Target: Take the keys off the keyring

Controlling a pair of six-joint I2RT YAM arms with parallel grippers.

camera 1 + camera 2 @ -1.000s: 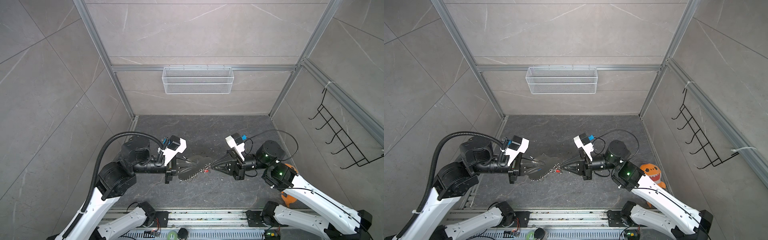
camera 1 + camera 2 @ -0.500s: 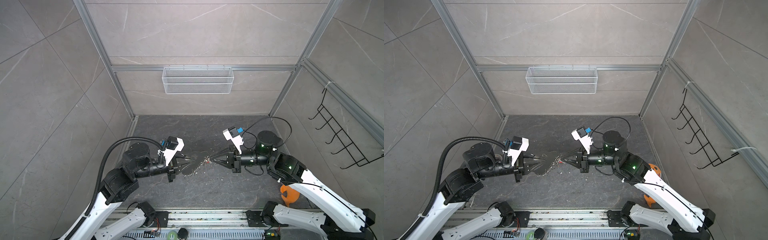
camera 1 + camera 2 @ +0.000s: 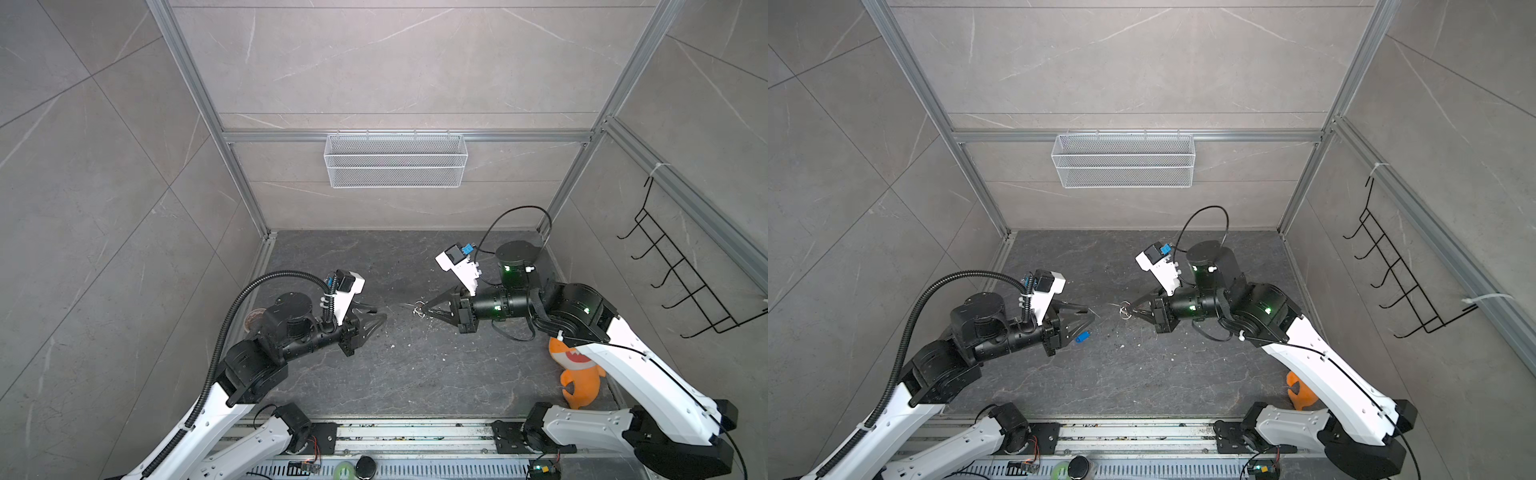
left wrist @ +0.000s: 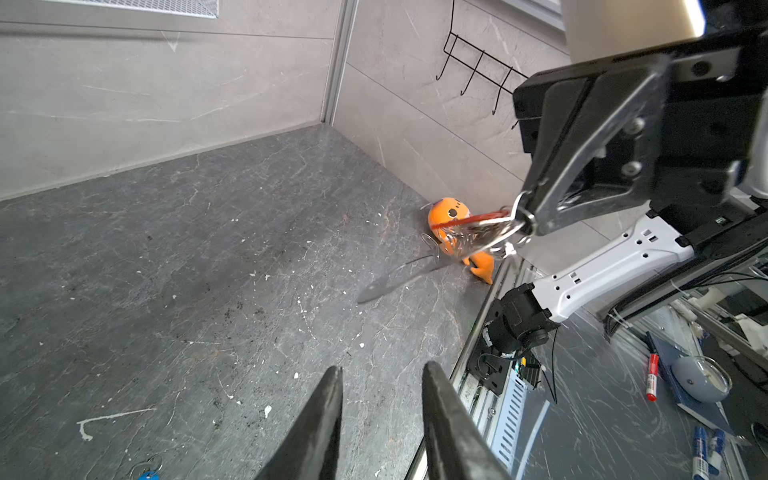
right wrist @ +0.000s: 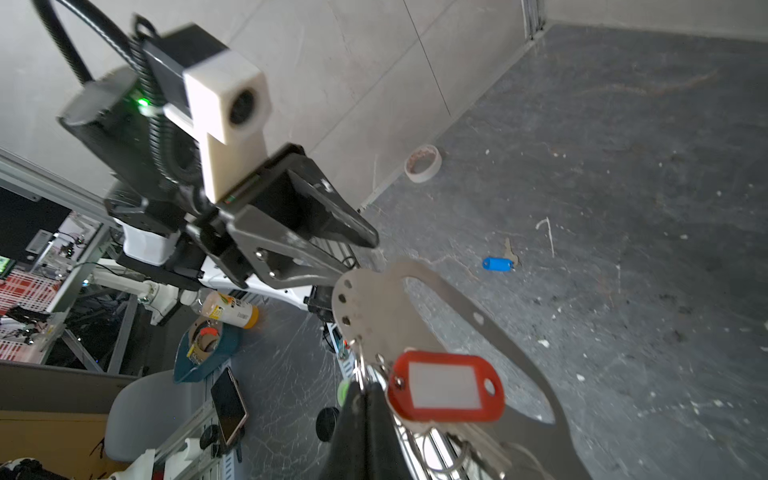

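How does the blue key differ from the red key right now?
The blue key lies flat on the floor, while the red key hangs in the air. The blue key is free of the keyring; the red key is on its rings, which the shut right claw pinches. Both have an oblong plastic body.

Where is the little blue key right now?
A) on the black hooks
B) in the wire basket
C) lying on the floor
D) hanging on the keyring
C: the blue key lies loose on the floor near the open left gripper, apart from the keyring pinched in the right gripper.
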